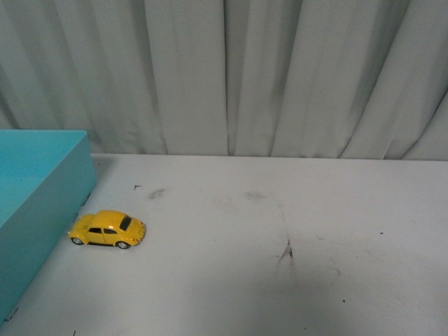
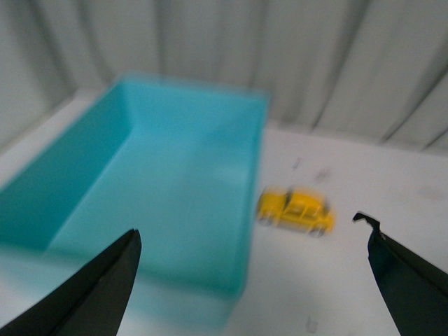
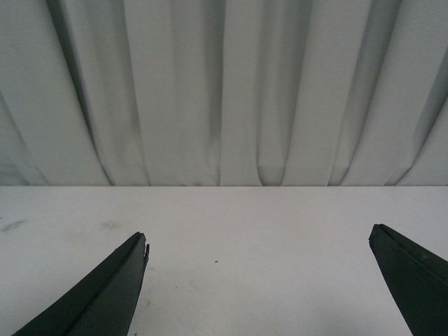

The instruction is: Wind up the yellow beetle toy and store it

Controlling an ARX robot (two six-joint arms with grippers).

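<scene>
None of the task looks done yet. The yellow beetle toy [image 1: 107, 229] stands on its wheels on the white surface [image 1: 294, 210], just beside the long wall of the teal box [image 1: 42, 210] and side-on to the front camera. A thin strip of surface seems to lie between them.

The step in hand, as I judge it, is the approach to the toy. The left gripper [image 2: 246, 227] is spread wide and holds nothing. It looks down over the open box [image 2: 70, 168], with the toy [image 2: 295, 212] ahead of it, beyond the box's corner. The right gripper [image 3: 259, 234] is also spread wide and empty. It faces bare surface and the grey curtain [image 3: 224, 91], and the toy does not show in its view, so the left arm seems the better placed.

The next move probably calls for lowering that gripper over the car and closing across its rounded body. The box wall leaves little room for a finger on that side, and the glossy shell may slip. No winding key is visible, so the winding may mean dragging the wheels along the surface. After that comes a lift over the wall and a release inside.

Several things are hard to read:
- The left wrist view is blurred, so the toy's windows and wheels smear there.
- I cannot tell for certain which end is its nose.
- The front view cuts the box off at the left edge.
- Neither arm appears in the front view, so how high each gripper hangs cannot be judged.
- Only the dark fingertips show in the wrist views
</scene>
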